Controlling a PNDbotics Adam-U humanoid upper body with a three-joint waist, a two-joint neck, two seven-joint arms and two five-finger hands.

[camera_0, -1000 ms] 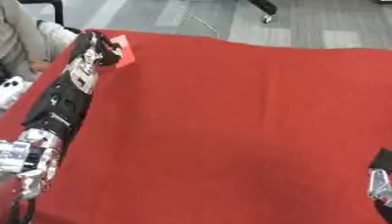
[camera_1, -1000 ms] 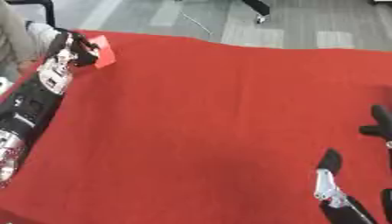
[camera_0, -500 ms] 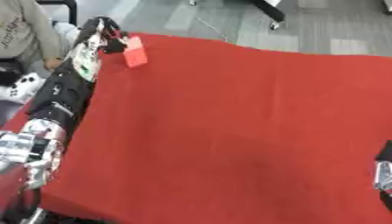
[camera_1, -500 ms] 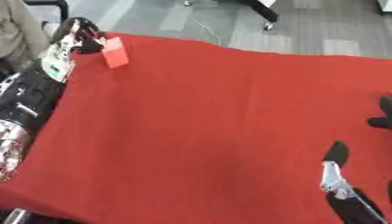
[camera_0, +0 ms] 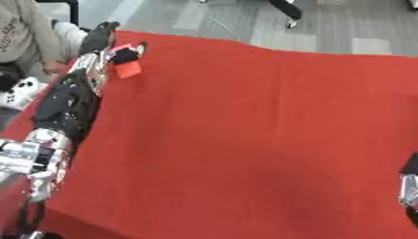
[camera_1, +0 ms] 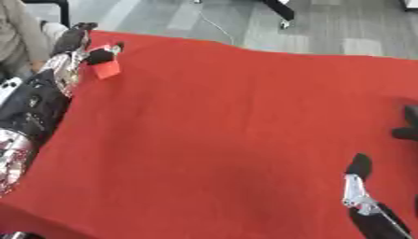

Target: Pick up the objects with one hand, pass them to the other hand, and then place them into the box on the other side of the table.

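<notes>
The left hand (camera_0: 104,41) pinches the small red object (camera_0: 127,70) hanging just below its fingertips, well apart from the open right hand (camera_1: 365,196).

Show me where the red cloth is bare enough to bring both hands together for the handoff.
The whole middle of the red tablecloth is bare, from the left arm along its left edge across to the right hand, whose fingers point up at the lower right. It is crowded only at the far left corner, where the left hand holds the small red object.
</notes>
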